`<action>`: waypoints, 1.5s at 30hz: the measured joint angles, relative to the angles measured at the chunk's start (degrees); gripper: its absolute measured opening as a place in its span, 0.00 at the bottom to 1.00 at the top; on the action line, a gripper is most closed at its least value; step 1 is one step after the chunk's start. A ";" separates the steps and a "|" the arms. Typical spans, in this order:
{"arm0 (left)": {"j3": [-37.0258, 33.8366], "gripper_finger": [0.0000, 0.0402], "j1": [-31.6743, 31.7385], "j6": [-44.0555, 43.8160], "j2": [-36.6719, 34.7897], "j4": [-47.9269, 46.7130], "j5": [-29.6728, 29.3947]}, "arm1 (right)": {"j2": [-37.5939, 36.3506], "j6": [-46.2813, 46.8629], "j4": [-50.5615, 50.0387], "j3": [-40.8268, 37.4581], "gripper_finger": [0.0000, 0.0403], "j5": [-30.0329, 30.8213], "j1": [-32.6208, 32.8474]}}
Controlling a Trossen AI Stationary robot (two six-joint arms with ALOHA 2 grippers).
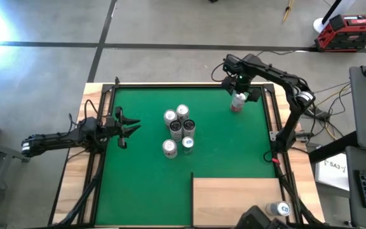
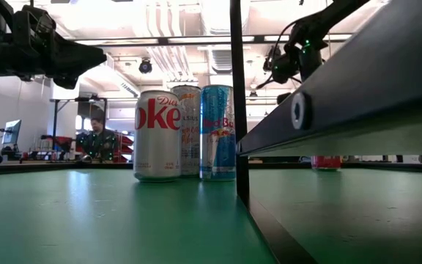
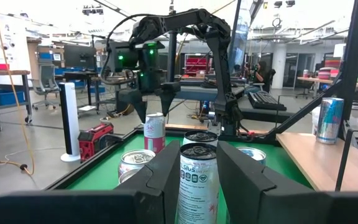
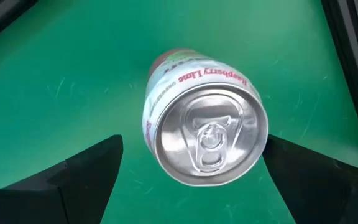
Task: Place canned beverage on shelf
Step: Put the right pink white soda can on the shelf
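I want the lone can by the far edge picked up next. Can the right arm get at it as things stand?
Probably yes. The right gripper hangs directly over the raspberry lime can with its jaws open on either side, and the green mat around that can is bare.

A silver aluminium can [image 4: 204, 121] reads "Raspberry Lime"; a silver can with red lettering [image 2: 157, 134] reads "Diet Coke".

A cluster of six cans [image 1: 179, 130] stands near the middle of the mat [image 1: 145, 184]. A lone can [image 1: 237, 102] stands upright near the mat's far right corner, well apart from the cluster, directly under the right gripper [image 1: 240, 95], one finger to each side of it and clear of it. The shelf [image 1: 234, 200] lies at the near right corner. Another can [image 1: 276, 208] stands on the right end of the shelf. The left gripper [image 1: 127, 126] hangs at the mat's left edge, left of the cluster.
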 joint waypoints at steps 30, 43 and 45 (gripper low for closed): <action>0.00 0.22 0.01 0.01 0.00 0.02 0.02 | -0.33 3.69 5.23 -6.14 0.71 1.51 -0.60; 0.00 0.22 0.01 0.00 0.00 0.01 0.00 | -3.30 -24.99 8.57 -5.75 0.72 -4.99 2.77; 0.00 0.22 0.02 0.00 0.00 0.02 0.00 | -3.53 -27.71 9.15 -5.75 0.73 -4.43 3.98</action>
